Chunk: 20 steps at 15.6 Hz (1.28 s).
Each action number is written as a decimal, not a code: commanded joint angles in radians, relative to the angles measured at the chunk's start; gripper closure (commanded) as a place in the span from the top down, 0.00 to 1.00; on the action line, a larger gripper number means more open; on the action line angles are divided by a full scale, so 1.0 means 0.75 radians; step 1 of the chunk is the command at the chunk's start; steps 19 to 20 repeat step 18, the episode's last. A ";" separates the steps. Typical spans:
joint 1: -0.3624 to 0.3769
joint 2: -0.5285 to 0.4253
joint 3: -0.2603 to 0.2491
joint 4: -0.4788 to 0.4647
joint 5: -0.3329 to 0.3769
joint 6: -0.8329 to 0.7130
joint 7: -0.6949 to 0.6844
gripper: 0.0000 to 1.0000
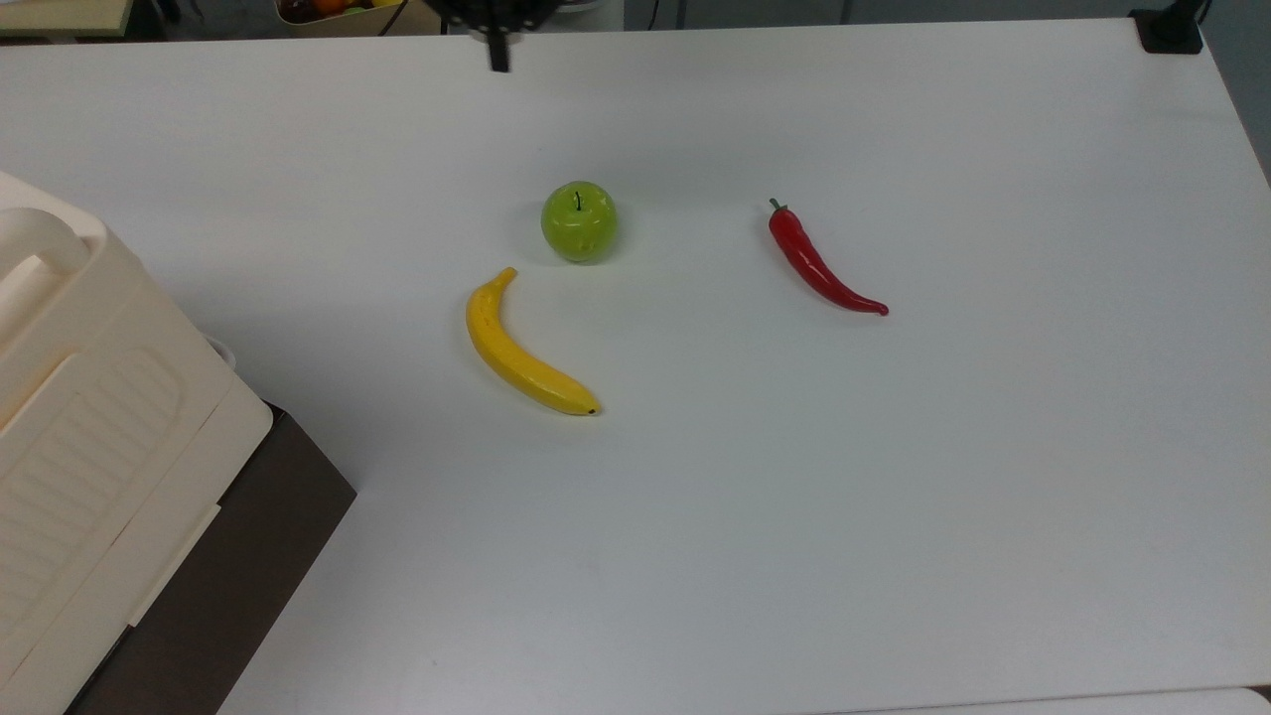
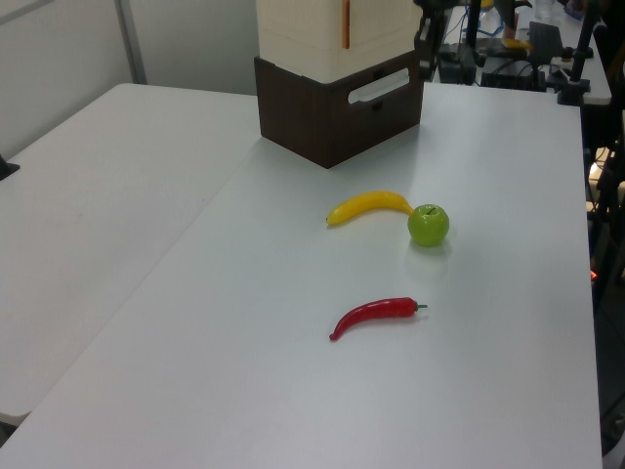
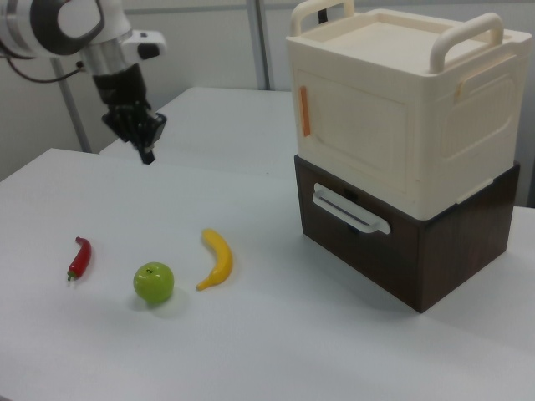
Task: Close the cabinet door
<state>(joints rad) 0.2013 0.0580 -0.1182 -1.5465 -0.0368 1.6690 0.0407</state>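
Note:
The cabinet (image 3: 401,109) is a big cream box with two top handles, standing on a dark brown base (image 3: 418,259). It sits at the top view's left (image 1: 89,437) and at the left view's top (image 2: 332,24). The cabinet door (image 3: 359,134) is its front face with an orange strip on one edge. It lies flush with the box in the right view and is also seen as the cabinet door (image 2: 386,24). My gripper (image 3: 148,155) hangs shut and holds nothing, well away from the cabinet. It is over the table's far edge (image 1: 498,60) and right of the box (image 2: 422,49).
A yellow banana (image 1: 521,348), a green apple (image 1: 579,220) and a red chili (image 1: 819,263) lie mid-table. The brown base has a white drawer handle (image 3: 351,209). A black clamp (image 1: 1172,30) sits at the far right corner. A second table (image 2: 88,225) adjoins.

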 commanded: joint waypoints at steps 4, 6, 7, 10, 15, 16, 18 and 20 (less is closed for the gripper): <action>0.014 -0.059 0.004 -0.120 -0.018 -0.002 -0.044 0.33; 0.008 -0.061 0.002 -0.120 -0.018 -0.006 -0.034 0.66; 0.006 -0.061 0.002 -0.120 -0.020 -0.008 -0.030 0.77; 0.006 -0.065 0.000 -0.114 -0.043 -0.082 -0.026 1.00; -0.025 -0.088 -0.006 -0.114 -0.059 -0.094 -0.026 1.00; -0.025 -0.090 -0.006 -0.112 -0.059 -0.094 -0.026 1.00; -0.027 -0.090 -0.006 -0.110 -0.059 -0.094 -0.026 1.00; -0.027 -0.090 -0.006 -0.110 -0.059 -0.094 -0.026 1.00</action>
